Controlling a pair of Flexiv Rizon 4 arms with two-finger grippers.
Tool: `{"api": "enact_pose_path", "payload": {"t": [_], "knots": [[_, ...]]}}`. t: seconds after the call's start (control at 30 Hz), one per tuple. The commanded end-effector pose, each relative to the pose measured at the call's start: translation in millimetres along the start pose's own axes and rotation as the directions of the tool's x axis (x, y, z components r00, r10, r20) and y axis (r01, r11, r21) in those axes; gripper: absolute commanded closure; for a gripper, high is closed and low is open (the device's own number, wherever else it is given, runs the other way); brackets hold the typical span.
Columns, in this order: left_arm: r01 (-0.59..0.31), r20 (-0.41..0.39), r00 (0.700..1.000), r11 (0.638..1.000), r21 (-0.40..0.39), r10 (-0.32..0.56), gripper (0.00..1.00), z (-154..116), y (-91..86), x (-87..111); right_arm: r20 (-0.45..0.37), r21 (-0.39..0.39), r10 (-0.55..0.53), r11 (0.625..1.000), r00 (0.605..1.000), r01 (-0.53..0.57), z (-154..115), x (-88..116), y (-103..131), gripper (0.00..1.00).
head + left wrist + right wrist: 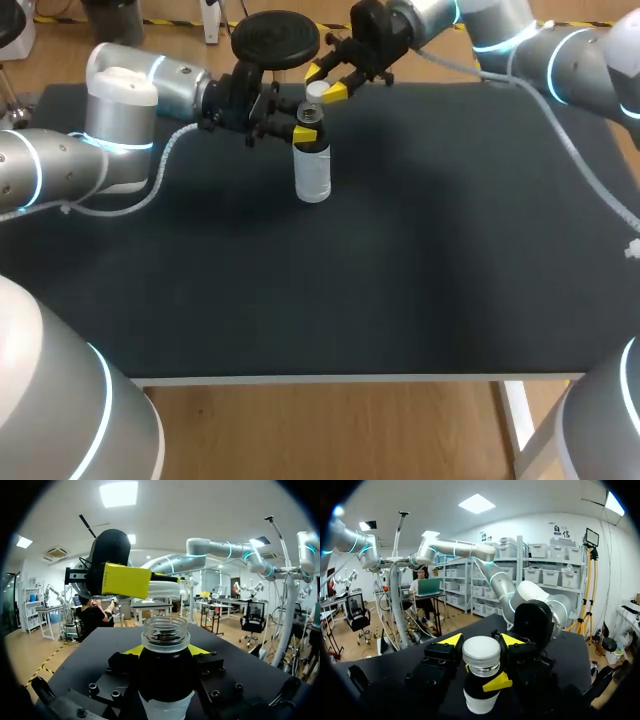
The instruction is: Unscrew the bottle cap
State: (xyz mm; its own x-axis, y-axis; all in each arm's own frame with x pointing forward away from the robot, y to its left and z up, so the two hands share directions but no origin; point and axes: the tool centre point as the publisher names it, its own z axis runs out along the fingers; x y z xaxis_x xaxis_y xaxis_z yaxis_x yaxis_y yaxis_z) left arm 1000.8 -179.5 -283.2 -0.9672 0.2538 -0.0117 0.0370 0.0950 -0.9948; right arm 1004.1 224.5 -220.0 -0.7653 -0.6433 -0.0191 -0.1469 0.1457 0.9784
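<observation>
White round plastic cap [317,90] is already off, clamped in the right gripper [323,84] just above the open mouth. The clear plastic bottle [313,175] stands upright on the black table [400,280], its neck pinched by the left gripper [305,129]. Next, I think, the cap needs lifting away and setting down gently.

Bright white light comes from above. The dark table [400,250] looks flat and dull, with a soft shadow under the left arm [120,120]. The clear bottle [313,175] shines a little
</observation>
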Motion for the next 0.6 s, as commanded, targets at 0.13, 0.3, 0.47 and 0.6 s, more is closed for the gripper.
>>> {"api": "enact_pose_path", "payload": {"t": [0.13, 0.3, 0.47, 0.6], "knots": [[0.000, 0.000, 1.000, 1.000, -0.001, 0.000, 1.00, 0, -0.5, 0.4, 0.053, 0.003, 0.025, 1.000, 0.998, -0.025, -45, 17, -16, 1.00], [0.000, 0.000, 1.000, 1.000, -0.001, 0.000, 1.00, 0, -0.5, 0.4, 0.260, 0.030, 0.099, 0.993, 0.961, -0.111, -67, 29, -41, 1.00], [0.000, 0.000, 1.000, 1.000, -0.001, 0.000, 1.00, 0, -0.5, 0.4, 0.423, 0.024, 0.160, 0.982, 0.892, -0.187, -80, 38, -71, 1.00], [0.000, 0.000, 1.000, 1.000, -0.001, 0.000, 1.00, 0, -0.5, 0.4, 0.492, 0.027, 0.198, 0.970, 0.848, -0.242, -82, 42, -90, 1.00]]}}
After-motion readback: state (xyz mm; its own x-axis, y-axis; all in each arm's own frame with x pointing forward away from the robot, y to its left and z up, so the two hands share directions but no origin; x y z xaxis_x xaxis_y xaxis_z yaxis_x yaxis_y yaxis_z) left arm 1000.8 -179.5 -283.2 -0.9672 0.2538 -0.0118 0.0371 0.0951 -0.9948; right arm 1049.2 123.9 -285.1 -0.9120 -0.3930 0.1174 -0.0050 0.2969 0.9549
